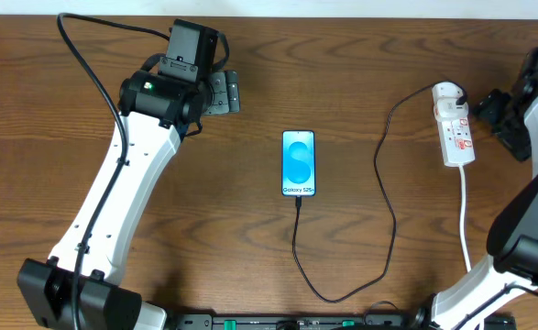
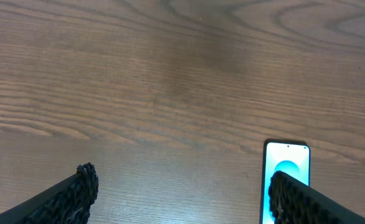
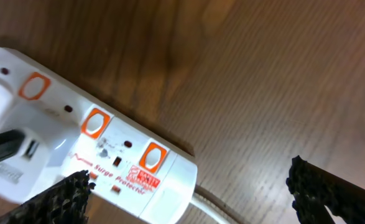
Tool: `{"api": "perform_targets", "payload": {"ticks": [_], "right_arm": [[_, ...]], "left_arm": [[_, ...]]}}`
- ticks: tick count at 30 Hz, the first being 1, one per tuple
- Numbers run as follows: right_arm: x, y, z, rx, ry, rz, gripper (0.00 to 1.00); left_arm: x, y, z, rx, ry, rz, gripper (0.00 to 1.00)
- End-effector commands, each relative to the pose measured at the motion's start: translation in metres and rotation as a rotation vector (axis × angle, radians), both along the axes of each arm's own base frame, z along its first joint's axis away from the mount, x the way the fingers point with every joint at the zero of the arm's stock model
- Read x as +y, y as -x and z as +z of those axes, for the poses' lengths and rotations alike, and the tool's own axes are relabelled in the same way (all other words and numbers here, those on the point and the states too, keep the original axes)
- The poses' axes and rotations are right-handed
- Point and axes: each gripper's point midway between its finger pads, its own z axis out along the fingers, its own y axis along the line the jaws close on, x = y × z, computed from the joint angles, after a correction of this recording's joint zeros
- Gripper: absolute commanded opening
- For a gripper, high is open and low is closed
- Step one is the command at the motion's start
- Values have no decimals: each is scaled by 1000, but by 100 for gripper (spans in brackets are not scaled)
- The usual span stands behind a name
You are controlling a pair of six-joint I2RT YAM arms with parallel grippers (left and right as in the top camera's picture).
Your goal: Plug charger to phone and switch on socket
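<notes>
The phone (image 1: 298,163) lies flat mid-table with its blue screen up; its top end also shows in the left wrist view (image 2: 286,163). The thin black charger cable (image 1: 389,192) meets the phone's bottom edge, loops toward the front and runs up to the white plug on the socket (image 1: 456,128). In the right wrist view the socket (image 3: 95,140) shows orange-red switches. My left gripper (image 1: 225,92) is open and empty, left of and behind the phone; its fingers (image 2: 185,193) frame bare wood. My right gripper (image 1: 487,108) is open just right of the socket, and its fingers (image 3: 188,186) straddle the socket's cord end.
The socket's thick white cord (image 1: 466,220) runs from the strip toward the front right, beside my right arm. The table (image 1: 204,202) is brown wood. The arm bases stand at the front edge.
</notes>
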Motion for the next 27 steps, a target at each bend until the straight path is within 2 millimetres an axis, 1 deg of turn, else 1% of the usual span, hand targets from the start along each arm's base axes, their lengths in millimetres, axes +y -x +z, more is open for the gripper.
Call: {"api": "perform_targets", "payload": {"ticks": [1,4,7,15,20,24,27], "right_arm": [[-5,-3,-14,14,-11,-22,99],[-5,-7,-27,23,-23,-21,99],[-5,-14,-35,5,-39,-18,99],[-12,-25,-39,-33,-26,-24,99],[-7,-30,-47,-46,-60,-14,99],[-6,-31,-51,-45,-75,-12,99],[-9,-29,-54,-43,-82,-22,99]], "left_arm": [[3,-1,-1,2,-19,1,89],[3,-1,-1,2,-19,1,89],[3,-1,-1,2,-19,1,89],[3,-1,-1,2,-19,1,89],[3,-1,-1,2,-19,1,89],[3,-1,-1,2,-19,1,89],[3,-1,-1,2,-19,1,90]]}}
